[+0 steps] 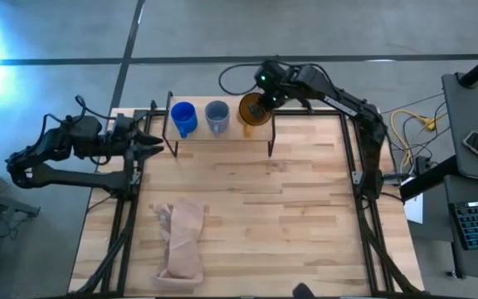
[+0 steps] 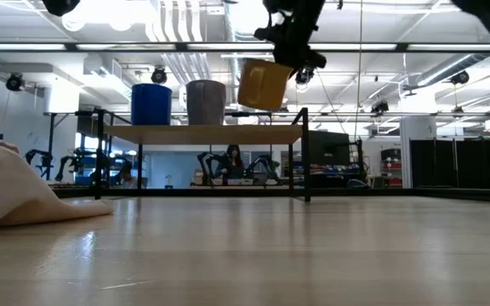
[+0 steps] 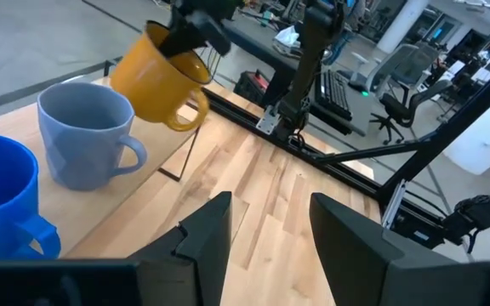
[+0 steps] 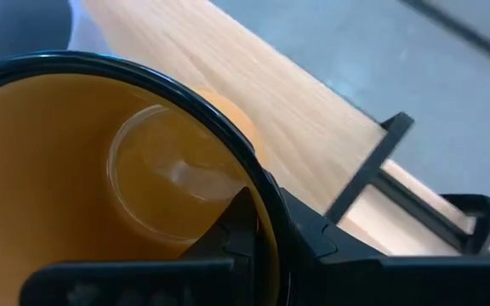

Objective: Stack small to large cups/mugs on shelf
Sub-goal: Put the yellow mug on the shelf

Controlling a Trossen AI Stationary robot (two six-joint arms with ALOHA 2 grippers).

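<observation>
Overhead, right gripper (image 1: 260, 106) clamps the yellow mug (image 1: 253, 110) at the shelf's (image 1: 222, 136) right end, beside the grey-blue mug (image 1: 217, 117) and blue mug (image 1: 182, 118). Left gripper (image 1: 149, 141) waits off the shelf's left end.

Low view: the yellow mug (image 2: 263, 84) hangs tilted just above the shelf (image 2: 202, 133).

Left wrist: its fingers (image 3: 204, 236) are spread, empty, above the desk (image 3: 270, 212).

Right wrist: fingers (image 4: 241, 225) pinch the rim.

Overhead, the high camera looks straight down on the whole table (image 1: 247, 208). The low camera sits at tabletop level, facing the shelf (image 2: 202, 133) and the room behind. Both wrist cameras see the yellow mug (image 3: 156, 78), the right one from very close.
</observation>
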